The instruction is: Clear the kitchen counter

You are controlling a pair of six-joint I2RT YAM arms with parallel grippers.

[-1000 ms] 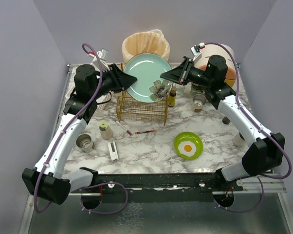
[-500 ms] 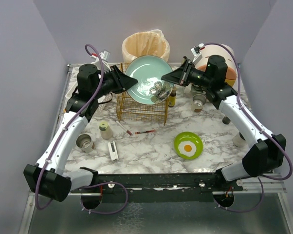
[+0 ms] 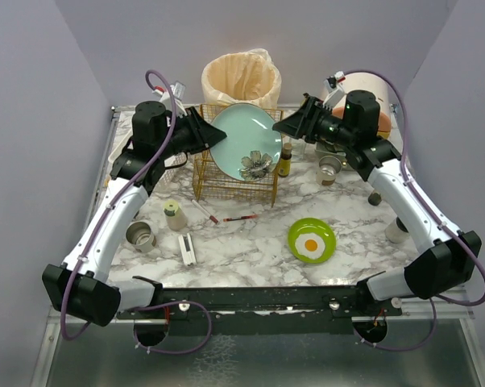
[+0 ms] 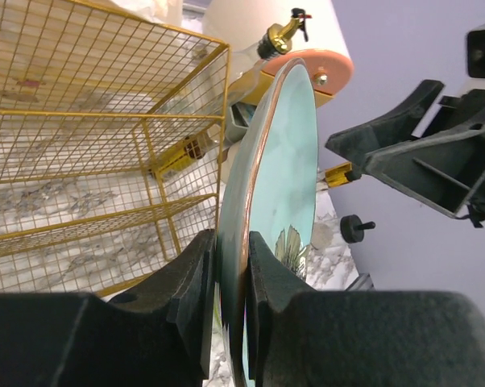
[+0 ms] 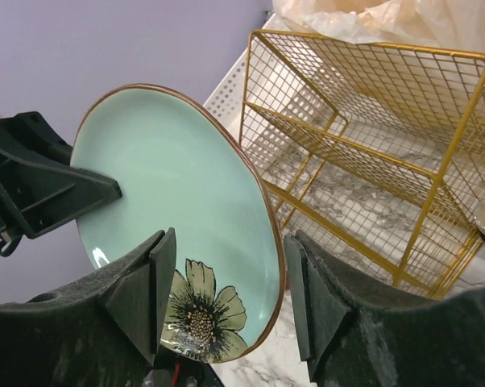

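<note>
Left hand (image 4: 230, 256) is clamped on the rim of the teal flower plate (image 3: 246, 141), holding it up on edge over the yellow wire rack (image 3: 234, 184). Right hand (image 5: 230, 254) has its fingers spread apart at the plate's opposite rim, not pinching it. The marble desk (image 3: 242, 251) runs wall to wall under all of it.

The marble surface (image 3: 250, 254) carries a yellow wire rack (image 3: 226, 184), green bowl (image 3: 311, 240), metal cup (image 3: 139, 235), small jar (image 3: 175, 216) and pen (image 3: 240, 218).

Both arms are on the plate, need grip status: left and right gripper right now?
Left gripper: closed on the teal plate rim.
Right gripper: open, fingers either side of the plate's rim, not clamping it.
</note>
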